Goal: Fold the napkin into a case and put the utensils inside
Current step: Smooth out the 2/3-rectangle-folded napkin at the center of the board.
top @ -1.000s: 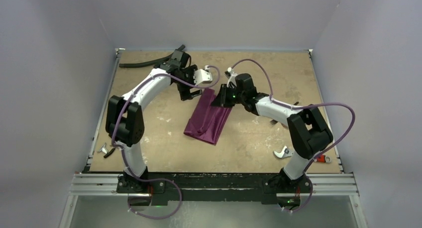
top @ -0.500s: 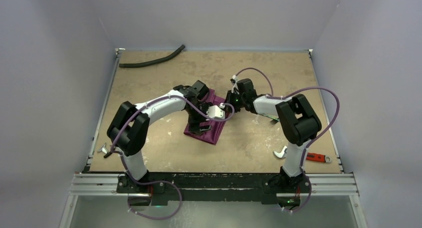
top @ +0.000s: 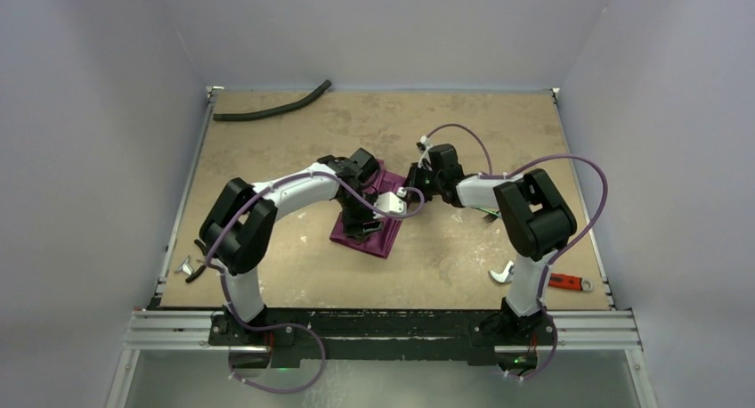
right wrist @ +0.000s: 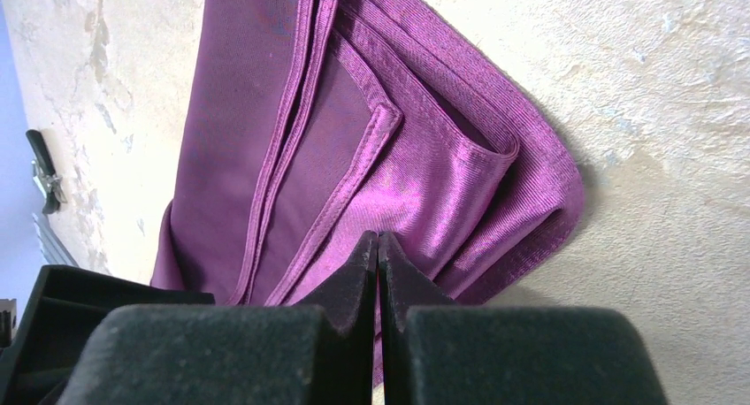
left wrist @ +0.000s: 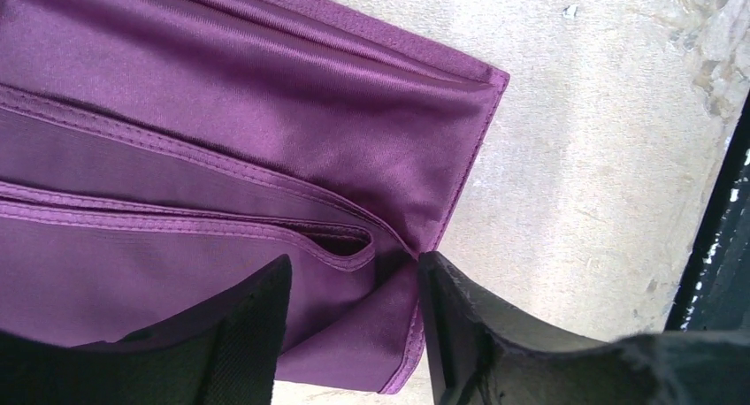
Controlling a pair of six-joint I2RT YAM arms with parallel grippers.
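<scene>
The plum-purple napkin (top: 372, 232) lies mid-table, folded into a short layered rectangle. My left gripper (top: 359, 219) is down on it, open, its fingers (left wrist: 252, 330) straddling a folded corner of the napkin (left wrist: 265, 113) without closing on it. My right gripper (top: 412, 182) is at the napkin's far right corner, jaws shut, with a sliver of the hemmed cloth (right wrist: 424, 175) pinched between them. Thin dark ends (top: 486, 215) stick out beside the right forearm; I cannot tell whether they are the utensils.
A black hose (top: 271, 110) lies at the far left edge. A red-handled tool (top: 570, 282) with silver jaws (top: 503, 273) lies at the near right. A small metal tool (top: 187, 267) lies at the near left edge.
My left arm swung from the far side down onto the napkin, and the napkin stayed a folded rectangle. My right gripper came down onto the napkin's far right corner.
</scene>
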